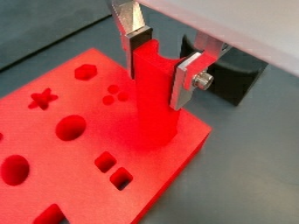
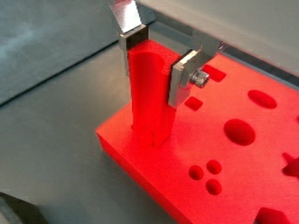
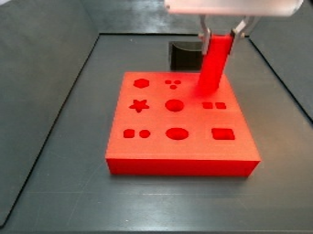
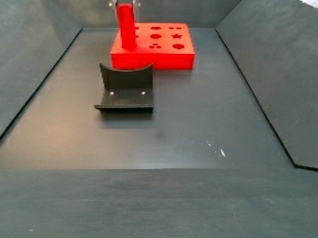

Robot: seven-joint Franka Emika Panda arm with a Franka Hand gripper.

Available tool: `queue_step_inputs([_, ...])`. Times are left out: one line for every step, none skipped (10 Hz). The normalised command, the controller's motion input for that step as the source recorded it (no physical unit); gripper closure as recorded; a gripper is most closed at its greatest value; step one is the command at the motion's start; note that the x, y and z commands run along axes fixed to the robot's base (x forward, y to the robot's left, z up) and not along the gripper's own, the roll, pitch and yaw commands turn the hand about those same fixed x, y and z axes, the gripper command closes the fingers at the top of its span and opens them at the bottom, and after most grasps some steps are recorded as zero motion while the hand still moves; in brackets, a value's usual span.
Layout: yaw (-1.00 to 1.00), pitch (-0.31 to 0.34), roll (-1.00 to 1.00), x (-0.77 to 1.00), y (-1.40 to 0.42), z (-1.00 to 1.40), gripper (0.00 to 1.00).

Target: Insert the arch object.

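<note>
- Tool (image 1: 160,63) was clenched on the arch object (image 1: 152,96); silver fingers (image 1: 187,80) pinched its upper end in both wrist views, pads flat on opposite faces
- Arch object hung straight down from the tool, long axis vertical, slight lean in a side view (image 3: 215,64)
- Its lower end met the red board (image 1: 70,166) near a corner by one edge; in a wrist view (image 2: 149,92) it looked already seated in or touching the surface, depth of entry not readable
- Key relation: bar directly below the tool, in line with the jaws, so I'd judge the coming move as a straight push down, no lateral offset visible
- Single arm, so no choice of side
- Board was full of shaped holes: star (image 1: 42,98), hexagon (image 1: 86,71), round ones (image 1: 70,128), small squares (image 1: 112,171); none lay in the bar's path
- Fixture (image 4: 125,88) stood on the table (image 4: 162,177) near the board in a side view, partly hidden behind the tool in a wrist view (image 1: 228,79)
- Nothing stood between bar and board; risk I'd flag was tilt jamming the bar against the slot edge
</note>
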Motion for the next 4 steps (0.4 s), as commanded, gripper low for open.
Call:
queue_step_inputs([0.00,0.000,0.05,0.15,-0.02,-0.45,1.00])
queue_step_inputs([0.00,0.000,0.04,0.11,-0.03,-0.31,1.00])
queue_step_inputs([0.00,-0.007,0.00,0.00,0.00,-0.01,1.00])
queue_step_inputs([0.00,0.000,0.00,0.00,0.00,-0.01,1.00])
